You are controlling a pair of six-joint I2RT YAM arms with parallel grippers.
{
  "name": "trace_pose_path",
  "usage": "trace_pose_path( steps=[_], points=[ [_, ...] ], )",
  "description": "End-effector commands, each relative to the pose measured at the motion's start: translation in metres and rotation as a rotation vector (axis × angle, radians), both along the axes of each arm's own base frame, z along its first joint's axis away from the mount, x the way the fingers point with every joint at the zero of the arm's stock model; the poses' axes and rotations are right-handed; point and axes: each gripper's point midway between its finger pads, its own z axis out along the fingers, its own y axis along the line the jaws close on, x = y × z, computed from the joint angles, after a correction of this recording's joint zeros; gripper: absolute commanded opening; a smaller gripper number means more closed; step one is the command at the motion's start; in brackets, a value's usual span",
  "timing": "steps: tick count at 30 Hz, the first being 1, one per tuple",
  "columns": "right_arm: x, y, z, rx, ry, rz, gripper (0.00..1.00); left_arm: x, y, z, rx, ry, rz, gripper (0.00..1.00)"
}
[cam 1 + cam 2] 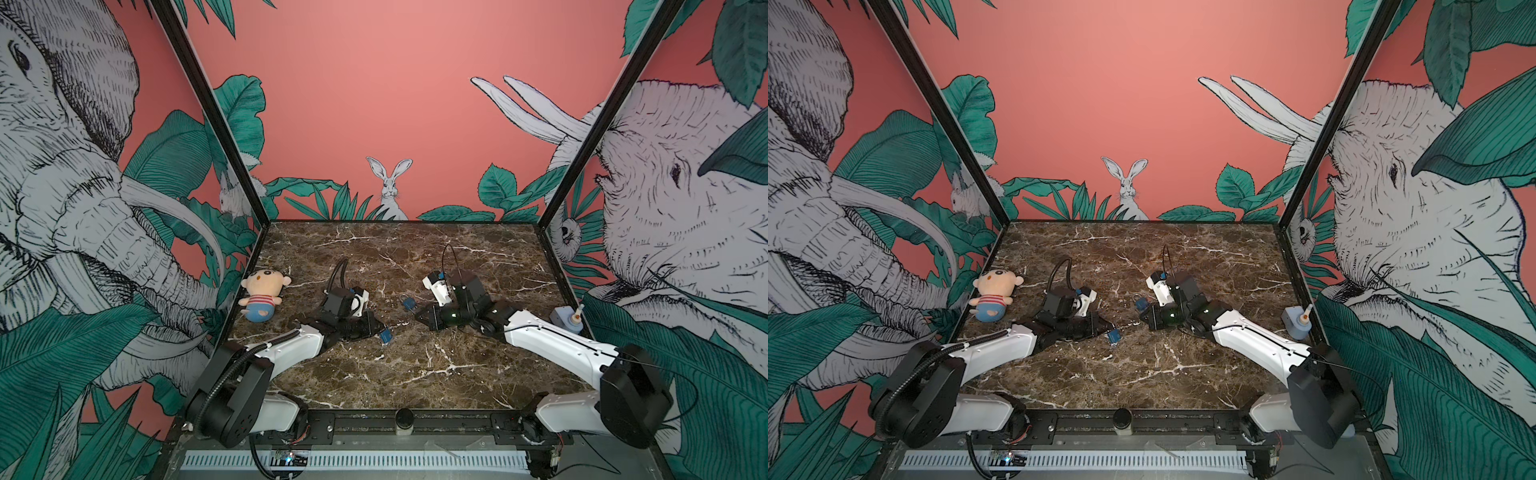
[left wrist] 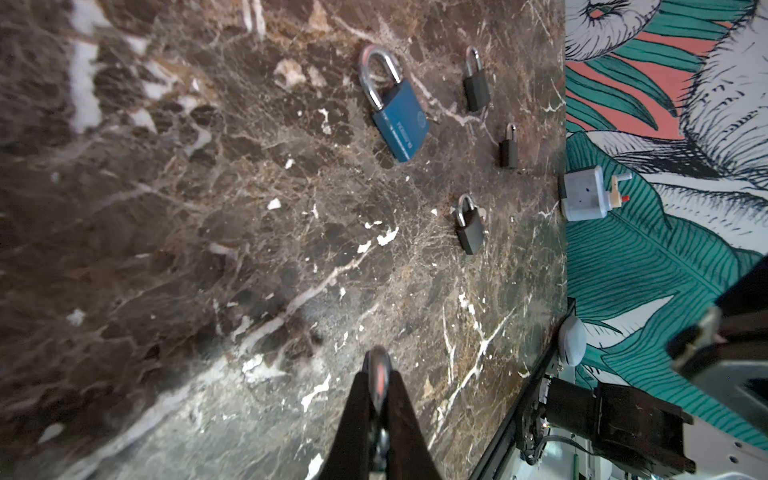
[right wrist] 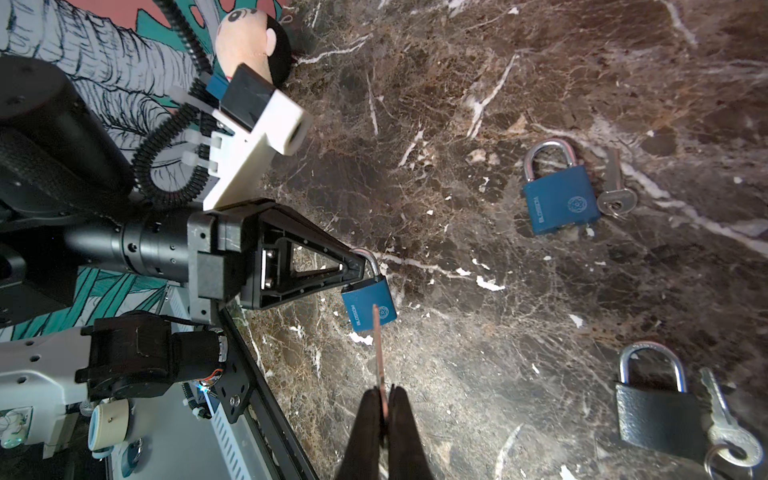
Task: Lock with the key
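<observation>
Left gripper (image 3: 356,266): I've got it clamped on the padlock (image 3: 370,305), by its shackle (image 3: 372,257).
Padlock: blue body, silver shackle, held well right of the doll (image 1: 262,297).
Right gripper (image 3: 386,395): pinching the key (image 3: 377,353), tip aimed at the padlock.

Things spread edge to edge on the table (image 1: 415,374).
Doll (image 1: 262,297) at the left edge, box (image 1: 566,319) at the right edge; centre padlock (image 1: 409,304) behind and right of the front padlock (image 1: 386,336), key (image 3: 378,351) beside that.
</observation>
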Motion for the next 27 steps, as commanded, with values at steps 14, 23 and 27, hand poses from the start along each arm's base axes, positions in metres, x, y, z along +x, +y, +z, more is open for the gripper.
trace_pose_path(
  steps=[14, 23, 27],
  points=[
    [0.002, 0.015, -0.011, 0.009, -0.005, -0.028, 0.00, 0.010, -0.002, -0.010, 0.032, -0.030, 0.047, 0.22],
    [0.004, 0.020, -0.024, -0.052, -0.009, -0.052, 0.00, 0.009, 0.011, -0.009, 0.097, -0.046, 0.078, 0.34],
    [0.005, 0.021, -0.032, -0.094, -0.018, -0.086, 0.00, 0.008, 0.021, -0.002, 0.147, -0.069, 0.095, 0.35]
  ],
)
